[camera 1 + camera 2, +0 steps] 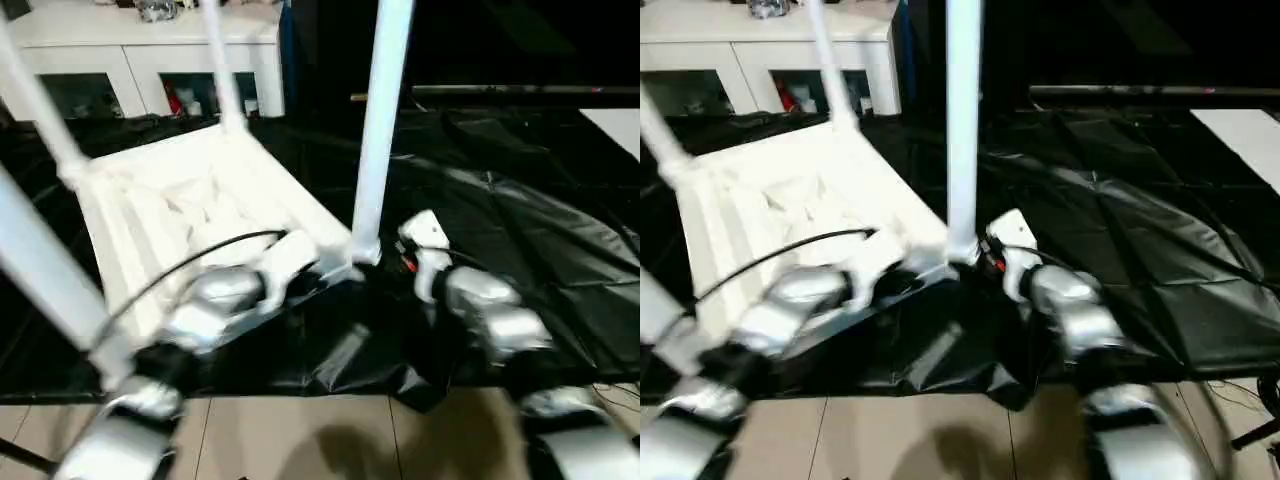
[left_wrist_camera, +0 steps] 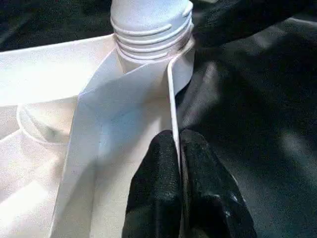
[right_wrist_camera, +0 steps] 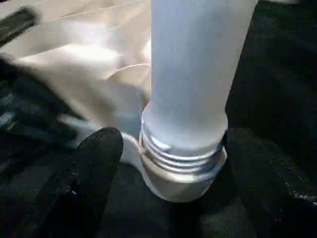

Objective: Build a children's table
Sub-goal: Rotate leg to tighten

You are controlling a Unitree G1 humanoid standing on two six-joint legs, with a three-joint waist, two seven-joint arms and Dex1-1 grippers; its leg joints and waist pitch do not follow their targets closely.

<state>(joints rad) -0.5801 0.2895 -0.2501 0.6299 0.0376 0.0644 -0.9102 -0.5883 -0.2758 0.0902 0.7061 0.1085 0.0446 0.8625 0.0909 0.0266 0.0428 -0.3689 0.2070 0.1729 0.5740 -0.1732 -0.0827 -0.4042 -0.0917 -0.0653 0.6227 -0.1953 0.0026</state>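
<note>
Tabletop [image 1: 200, 190] lies upside down on black sheet [image 1: 520, 250], legs up. My L gripper [image 2: 177, 148] pinches its rim near corner. R gripper [image 3: 168, 163] spread wide either side of near-right leg [image 1: 380, 130], threads showing above socket.

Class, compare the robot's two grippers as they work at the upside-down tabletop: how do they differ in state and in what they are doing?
The left gripper is shut, pinching the thin rim of the tabletop; the right gripper stands open, its fingers either side of the leg, apart from it. The left gripper works at the tabletop's edge, the right gripper at the leg's threaded base, where threads show above the corner socket. Both have black fingers and work at the same corner.
</note>
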